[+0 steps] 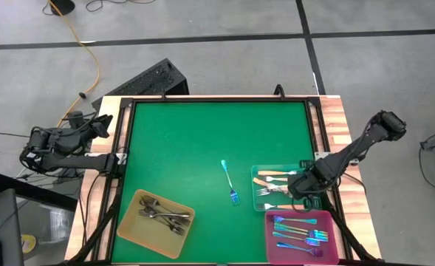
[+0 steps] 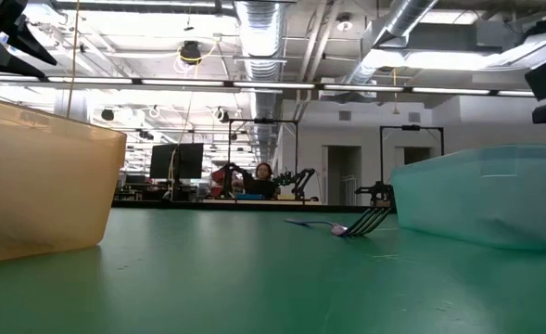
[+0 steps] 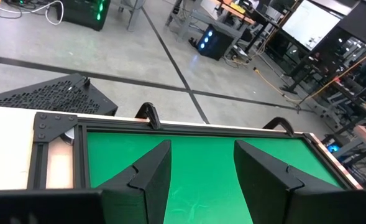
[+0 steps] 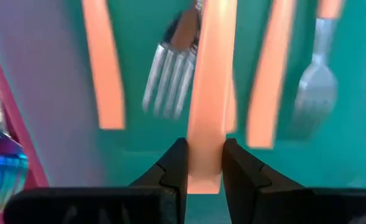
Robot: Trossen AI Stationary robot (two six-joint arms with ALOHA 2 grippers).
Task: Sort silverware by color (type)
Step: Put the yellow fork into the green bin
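My right gripper (image 1: 297, 189) (image 4: 205, 167) hangs over the teal tray (image 1: 261, 171), shut on a tan-handled fork (image 4: 209, 74). Other tan-handled forks (image 4: 102, 68) lie in that tray. One iridescent blue fork (image 1: 230, 182) (image 2: 358, 223) lies flat on the green mat between the trays. Dark-grey forks (image 1: 162, 215) rest in the yellow tray (image 1: 132, 229), and iridescent forks (image 1: 302, 233) in the pink tray (image 1: 272, 247). My left gripper (image 3: 201, 180) is open and waits off the table's left edge (image 1: 95, 129). My right gripper pinches the tan-handled fork by its handle (image 4: 205, 146), near the handle's free end, between its two fingers (image 4: 175, 163). The fingers point down into the teal tray and the fork runs on away from them. Whether the fork rests on the tray floor cannot be told.
The three trays crowd the mat's near side: yellow at the near left, teal and pink stacked along the right edge. The mat's far half (image 1: 217, 133) holds nothing. A black frame (image 1: 125, 148) borders the mat. In the low view the yellow tray (image 2: 41, 186) and teal tray (image 2: 486, 199) loom close.
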